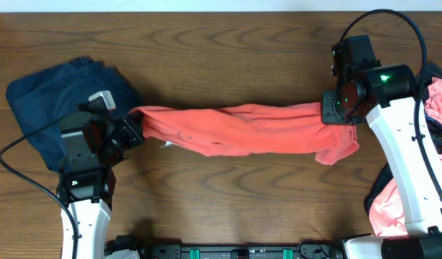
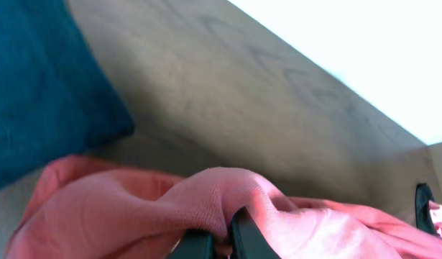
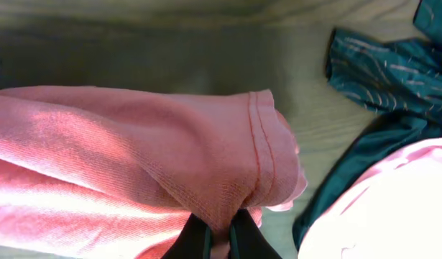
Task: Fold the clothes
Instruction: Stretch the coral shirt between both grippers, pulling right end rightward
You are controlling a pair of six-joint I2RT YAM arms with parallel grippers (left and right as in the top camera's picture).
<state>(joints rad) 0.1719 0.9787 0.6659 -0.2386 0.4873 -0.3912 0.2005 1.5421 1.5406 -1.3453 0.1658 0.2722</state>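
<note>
Overhead view: at far left a blue garment (image 1: 44, 97) lies bunched on the wooden table (image 1: 221, 43). Just beside it our left gripper (image 1: 140, 131) is clamped on one end of the orange-red T-shirt (image 1: 242, 129). In the left wrist view, a fold of knit is pinched between the dark fingers (image 2: 249, 234).

The T-shirt runs across the middle of the table as a rumpled, rope-like band, drawn out between our two arms. It hangs above the wood rather than resting on it.

At its right end our right gripper (image 1: 328, 109) is closed on the cloth. The right wrist view shows the pinch sitting just below a stitched hem (image 3: 260, 144), and overhead a loose flap droops past the grip.

At the right edge lies a pile (image 1: 436, 108) of pink and dark patterned pieces.

We judge the T-shirt to be light, soft and limp. It will not hold a shape by itself, and it will bunch wherever it is not kept taut. The knit looks grippy rather than slick, so a small pinch should hold.

The best places to take hold are probably hems, seams and corners, where the cloth is doubled. Gripping both ends evenly should spread it flat for a fold.
</note>
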